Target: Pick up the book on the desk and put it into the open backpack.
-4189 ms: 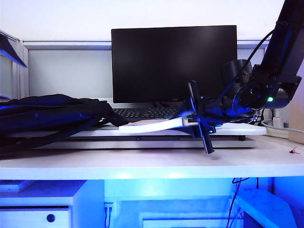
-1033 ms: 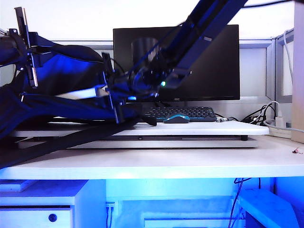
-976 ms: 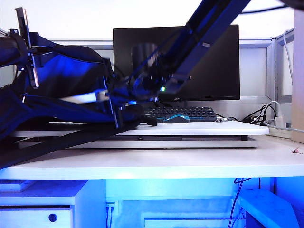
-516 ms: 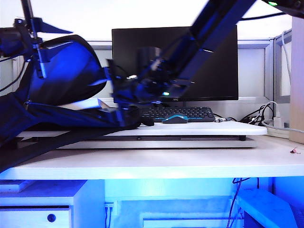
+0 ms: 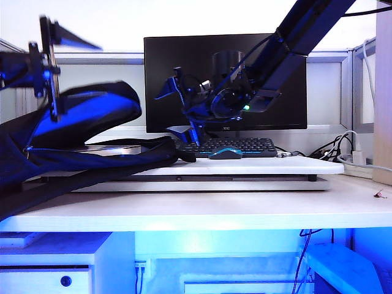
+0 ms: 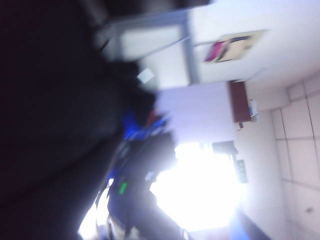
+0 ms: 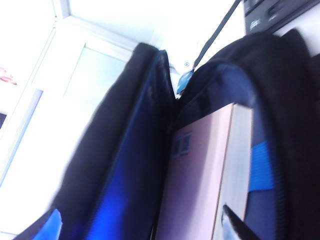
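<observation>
A: What's different from a second ago?

B: The right hand has let go of the book. A second ago it was clenched on it inside the mouth of the backpack; now its fingers stand apart and hold nothing, and it hangs above the keyboard, clear of the bag, in front of the monitor.

A: And the book?

B: Inside the backpack. The right wrist view looks into the opening: the pale pink cover and white page edge lie between the two dark walls, against the blue lining. In the exterior view a pale strip shows low in the bag's mouth, near the left end of the white board on the table.

A: The left hand?

B: The left hand is up at the far left, above the bag's upper flap. Its fingers are spread too, and the flap has sagged since it was released. Its own wrist view is too blurred to help.

A: So the task?

B: By my judgement, the placing is done; only drawing both arms away remains.
</observation>
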Controlling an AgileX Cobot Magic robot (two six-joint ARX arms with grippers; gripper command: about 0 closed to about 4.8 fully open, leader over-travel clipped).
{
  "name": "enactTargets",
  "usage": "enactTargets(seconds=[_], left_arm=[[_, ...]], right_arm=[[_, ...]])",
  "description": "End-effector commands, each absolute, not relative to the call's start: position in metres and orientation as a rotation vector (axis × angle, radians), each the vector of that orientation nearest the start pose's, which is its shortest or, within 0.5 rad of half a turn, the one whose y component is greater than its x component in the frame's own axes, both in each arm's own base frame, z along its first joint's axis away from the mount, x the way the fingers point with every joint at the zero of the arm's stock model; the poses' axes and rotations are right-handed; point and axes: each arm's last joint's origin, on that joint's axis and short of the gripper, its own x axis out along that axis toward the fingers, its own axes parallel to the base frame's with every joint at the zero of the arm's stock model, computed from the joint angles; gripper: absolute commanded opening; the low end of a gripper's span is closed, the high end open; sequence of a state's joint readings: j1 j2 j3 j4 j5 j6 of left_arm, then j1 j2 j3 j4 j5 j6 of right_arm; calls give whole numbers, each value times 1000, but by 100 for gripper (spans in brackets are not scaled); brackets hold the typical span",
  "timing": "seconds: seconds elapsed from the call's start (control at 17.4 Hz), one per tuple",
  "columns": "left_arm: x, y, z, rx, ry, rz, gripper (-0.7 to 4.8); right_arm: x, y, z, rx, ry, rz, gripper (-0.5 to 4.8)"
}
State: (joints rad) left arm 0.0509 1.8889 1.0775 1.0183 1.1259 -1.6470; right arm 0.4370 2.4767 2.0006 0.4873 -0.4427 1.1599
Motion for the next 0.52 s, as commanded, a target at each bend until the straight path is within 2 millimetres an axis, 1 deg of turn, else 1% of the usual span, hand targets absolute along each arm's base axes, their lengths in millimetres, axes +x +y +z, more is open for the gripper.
enactTargets(seconds=[0.06, 0.11, 0.23, 0.29, 0.4, 0.52], left_arm=[[395, -7, 223, -1383, 859, -889, 476], [394, -7, 221, -1336, 846, -901, 476], [392, -8, 219, -1197, 838, -1006, 479], [391, -9, 220, -1158, 830, -1037, 479], [391, -10, 221, -1052, 750, -1077, 479], [390, -11, 228, -938, 647, -1095, 475]], right_arm=[[508, 250, 217, 1071, 470, 804, 414], [508, 250, 217, 1071, 470, 804, 414], [509, 247, 218, 1056, 461, 807, 414], [510, 245, 217, 1041, 456, 807, 414], [514, 237, 218, 1020, 450, 815, 414], [516, 226, 223, 950, 444, 794, 414]])
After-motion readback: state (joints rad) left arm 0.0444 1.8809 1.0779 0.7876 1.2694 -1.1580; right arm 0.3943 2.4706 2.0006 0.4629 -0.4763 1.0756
